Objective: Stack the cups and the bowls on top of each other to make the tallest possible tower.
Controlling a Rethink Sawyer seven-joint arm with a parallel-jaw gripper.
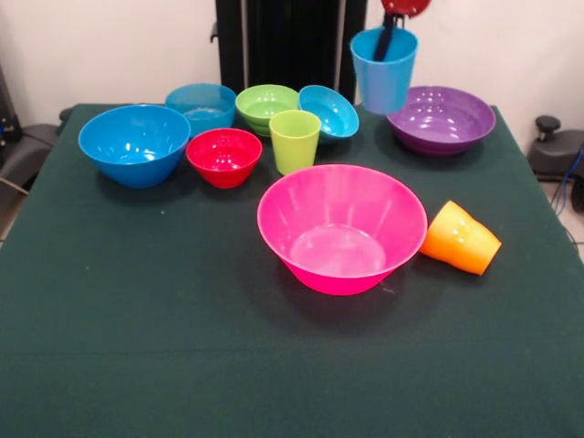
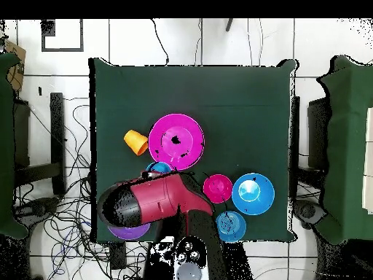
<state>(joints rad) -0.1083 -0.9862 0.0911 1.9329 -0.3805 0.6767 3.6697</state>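
My gripper (image 1: 387,44) is shut on the rim of the light blue cup (image 1: 383,71), with one finger inside it. It holds the cup in the air at the far side, left of the wide purple bowl (image 1: 441,119). The huge pink bowl (image 1: 341,226) stands empty at mid table. The orange cup (image 1: 460,238) lies on its side to its right. The lime green cup (image 1: 295,140) stands upright behind the pink bowl. The large blue bowl (image 1: 134,143), small red bowl (image 1: 224,155), ribbed cyan bowl (image 1: 202,107), lime green bowl (image 1: 266,107) and tilted small blue bowl (image 1: 328,111) cluster at the far left.
In the overhead view the red arm (image 2: 156,200) covers part of the purple bowl (image 2: 129,232) and most of the light blue cup (image 2: 159,168). The pink bowl (image 2: 176,141) and orange cup (image 2: 135,141) lie beyond it. The dark green table (image 1: 137,347) has black chairs at its sides.
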